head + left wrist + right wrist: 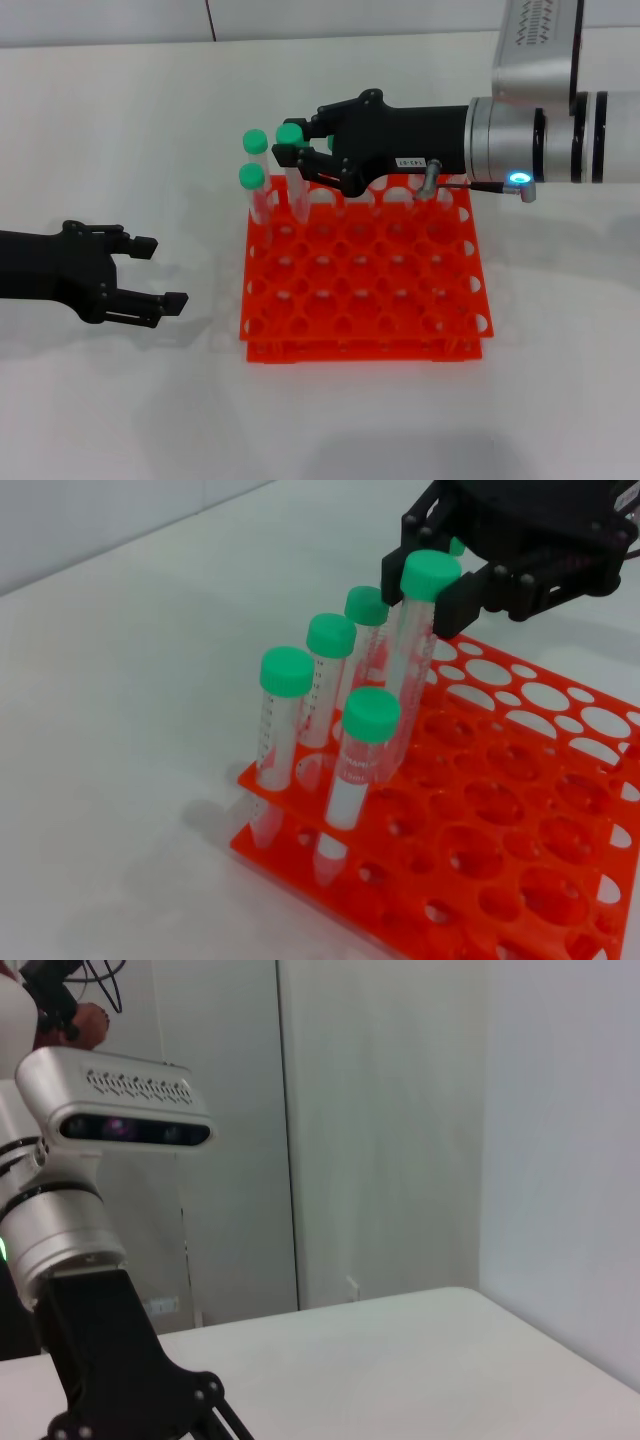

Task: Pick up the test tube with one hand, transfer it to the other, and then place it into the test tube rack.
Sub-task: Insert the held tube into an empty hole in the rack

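Placement step. The right gripper [298, 150] is clamped on the tube [415, 650] just under its cap, tube upright over the rack [440, 330], far left corner; its tip appears entered in a hole, though not clearly. Next: lower fully, release. The left gripper [160, 272] waits spread, well clear.

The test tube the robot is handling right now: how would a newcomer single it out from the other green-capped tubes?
Find the orange-red test tube rack on the white table, then its far left corner, where green-capped tubes stand together. The test tube is the one standing tallest, and the only one with the right gripper closed around it just under the cap. The left gripper hangs open above the table, away from the rack.
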